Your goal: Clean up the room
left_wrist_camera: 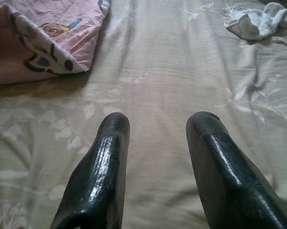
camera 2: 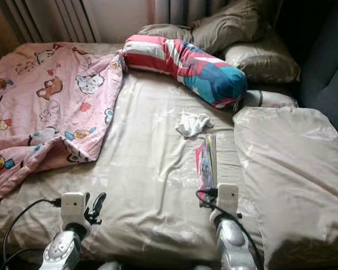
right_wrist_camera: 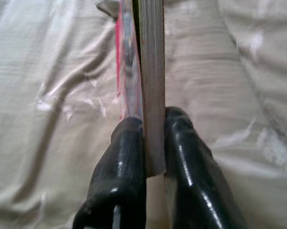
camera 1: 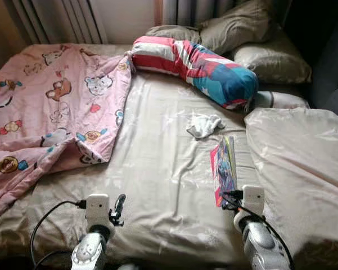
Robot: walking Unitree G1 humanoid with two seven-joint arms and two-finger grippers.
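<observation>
Right wrist view shows your right gripper clamped on the near edge of the book held upright beside the pillow, so lift straight and slowly to keep pages from splaying, while your left gripper hovers open above the sheet.

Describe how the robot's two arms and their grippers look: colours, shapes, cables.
Both arms are rounded silver metal, each ending in a white boxy wrist block. A black cable loops out from each block. The left gripper has two long, glossy black fingers with rounded tips; the right gripper has the same glossy black fingers.
</observation>
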